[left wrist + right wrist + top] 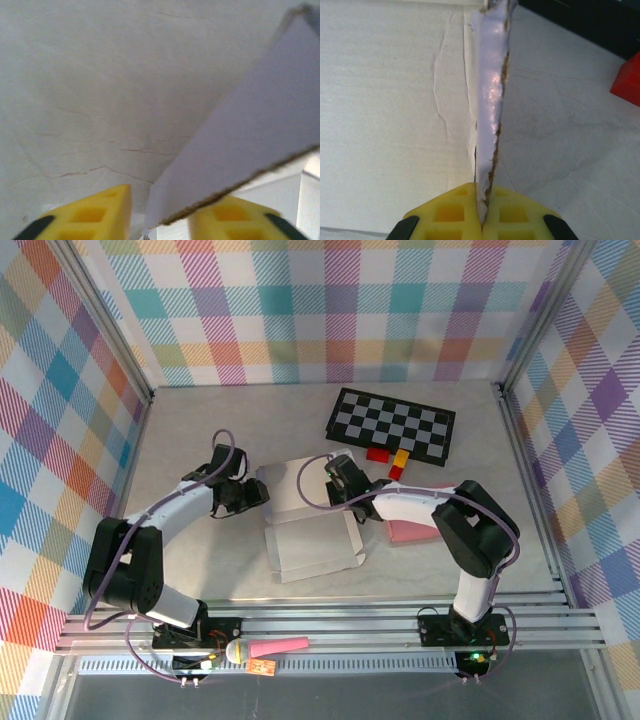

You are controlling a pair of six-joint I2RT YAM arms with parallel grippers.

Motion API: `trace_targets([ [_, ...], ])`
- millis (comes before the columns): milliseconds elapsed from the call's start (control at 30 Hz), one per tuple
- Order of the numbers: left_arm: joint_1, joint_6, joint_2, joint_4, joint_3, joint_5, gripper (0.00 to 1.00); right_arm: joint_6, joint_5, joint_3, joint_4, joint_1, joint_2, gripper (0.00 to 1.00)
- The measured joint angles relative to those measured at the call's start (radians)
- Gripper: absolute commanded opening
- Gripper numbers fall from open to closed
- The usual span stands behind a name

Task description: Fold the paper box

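The white paper box [312, 530] lies mostly flat in the middle of the table, its back part raised. My right gripper [337, 477] is at the box's back right corner. In the right wrist view that gripper [482, 194] is shut on a thin upright flap [489, 95], edge on between the yellow fingers. My left gripper [256, 493] is at the box's back left edge. In the left wrist view a slanted box flap [250, 135] passes between the yellow fingers [95, 212]; the left gripper [160, 202] is open, with a gap between the left finger and the flap.
A black and grey checkered board [390, 423] lies at the back right. Two red blocks [378, 453] and a yellow block [399, 460] sit just in front of it. A pink pad [412, 531] lies under the right arm. Metal rails line the near edge.
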Motion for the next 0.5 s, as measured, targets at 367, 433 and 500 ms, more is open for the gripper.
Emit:
trace_targets([
  [367, 0.006, 0.134, 0.01, 0.011, 0.012, 0.149, 0.0, 0.026, -0.117, 0.063, -0.114, -0.079, 0.018, 0.0],
  [433, 0.007, 0.16, 0.01, 0.004, 0.024, 0.181, 0.0, 0.027, -0.137, 0.068, -0.129, -0.095, 0.018, 0.0],
  [500, 0.008, 0.177, 0.01, 0.005, 0.027, 0.219, 0.0, 0.026, -0.156, 0.079, -0.151, -0.11, 0.022, 0.0],
])
